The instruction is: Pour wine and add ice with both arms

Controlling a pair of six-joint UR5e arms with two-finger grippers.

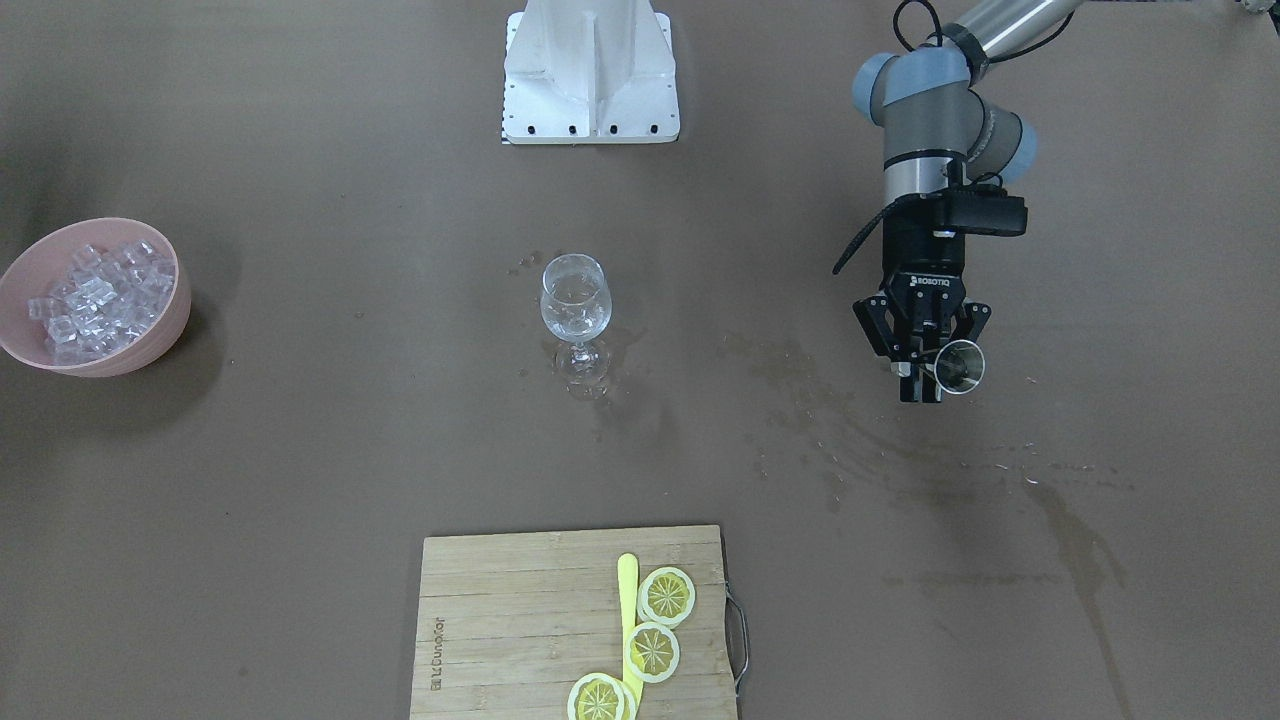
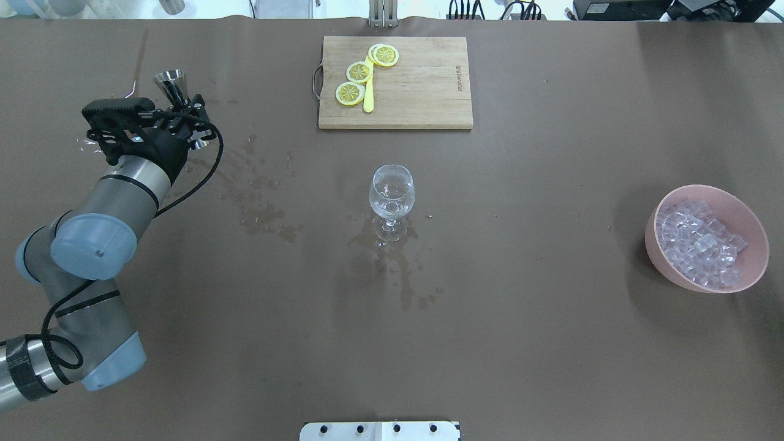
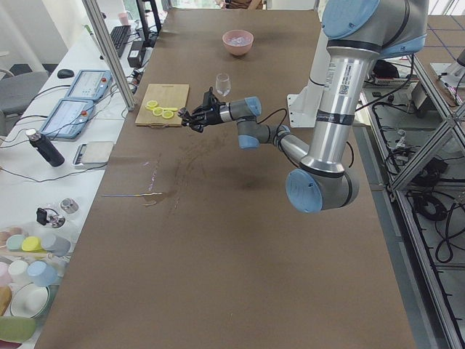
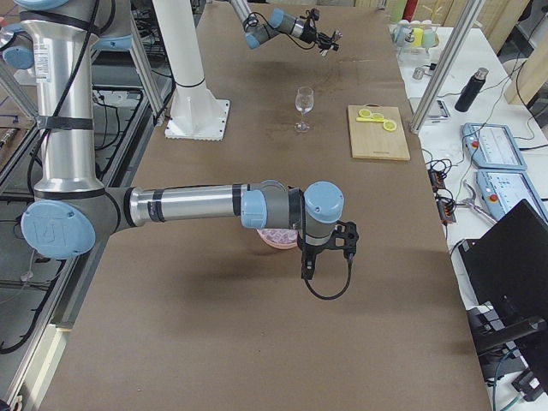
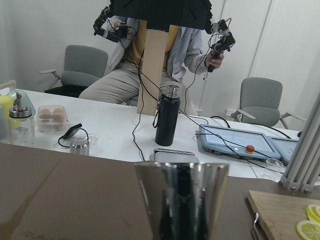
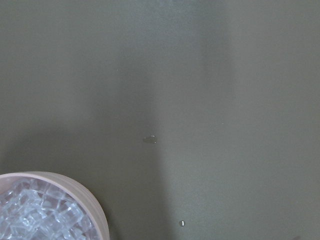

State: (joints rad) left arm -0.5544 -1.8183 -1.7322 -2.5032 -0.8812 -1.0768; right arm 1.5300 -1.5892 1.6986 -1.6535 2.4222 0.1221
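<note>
Left gripper (image 1: pixel 922 385) is clamped on a metal jigger (image 1: pixel 961 366), held upright well off the wine glass (image 1: pixel 575 298) on the robot's left, probably kept level so nothing spills. Right gripper (image 4: pixel 330 248) hangs just beside the pink bowl (image 1: pixel 160 345), likely staged for ice (image 1: pixel 95 298); its jaws are wide open. Ice sits in the bowl, far from the glass on the robot's right. Brown table (image 1: pixel 300 450) has wet splashes (image 2: pixel 260 211) between glass and jigger. Cutting board (image 1: pixel 500 620) with lemon slices (image 1: pixel 667 596) lies beyond the glass. Person (image 5: pixel 181 52) sits at a white desk.

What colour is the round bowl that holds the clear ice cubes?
The round bowl is pale pink; best in overhead exterior view.
</note>
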